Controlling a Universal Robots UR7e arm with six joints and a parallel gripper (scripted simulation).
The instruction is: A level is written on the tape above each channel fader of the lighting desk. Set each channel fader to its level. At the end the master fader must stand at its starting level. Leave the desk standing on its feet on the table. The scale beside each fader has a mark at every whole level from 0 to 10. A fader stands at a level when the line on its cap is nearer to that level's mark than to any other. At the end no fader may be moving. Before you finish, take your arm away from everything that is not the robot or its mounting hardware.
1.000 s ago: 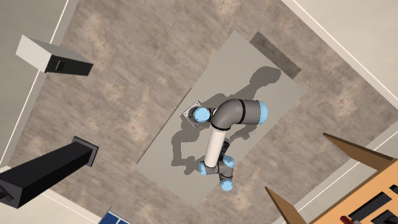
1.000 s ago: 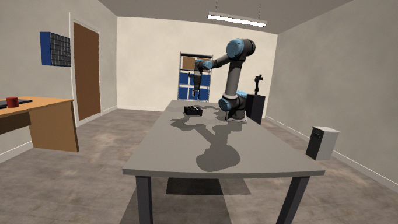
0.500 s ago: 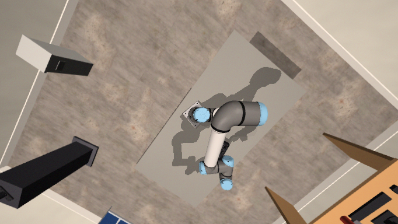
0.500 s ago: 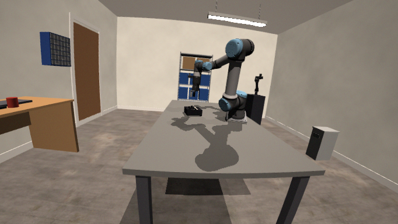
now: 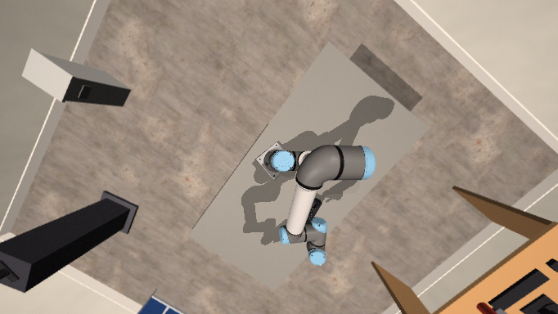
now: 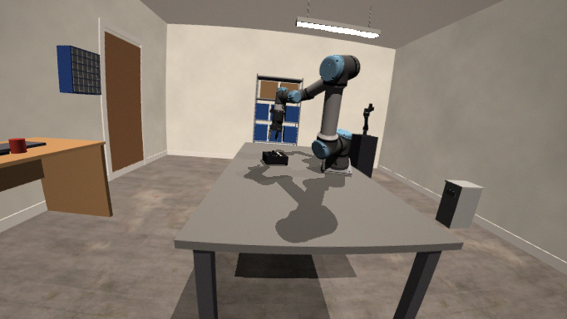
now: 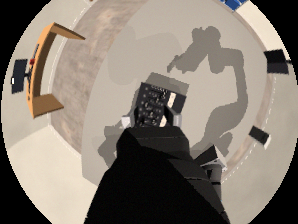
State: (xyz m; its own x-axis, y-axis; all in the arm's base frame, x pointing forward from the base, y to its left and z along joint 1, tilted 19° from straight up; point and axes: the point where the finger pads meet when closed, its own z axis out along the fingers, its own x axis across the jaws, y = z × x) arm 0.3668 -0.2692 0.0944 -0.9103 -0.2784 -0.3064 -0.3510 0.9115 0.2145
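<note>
Wide-open and empty, the tool (image 6: 273, 136) (image 7: 151, 111) hangs above the surface (image 6: 316, 199) (image 7: 150, 50), where the black lighting desk (image 5: 314, 209) (image 6: 274, 158) (image 7: 156, 102) sits; its tape writing is too small to read.

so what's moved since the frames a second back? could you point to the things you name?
Small arm shift: the elbow (image 5: 369, 163) (image 6: 332, 67) has drifted slightly left in the exterior view and slightly down-image in the top view. The end effector (image 6: 273, 136) (image 7: 151, 111) is open; no grasp or release visible. Lighting desk (image 5: 314, 209) (image 6: 275, 159) (image 7: 155, 104) and arm base (image 5: 275, 176) (image 6: 347, 173) unchanged.
</note>
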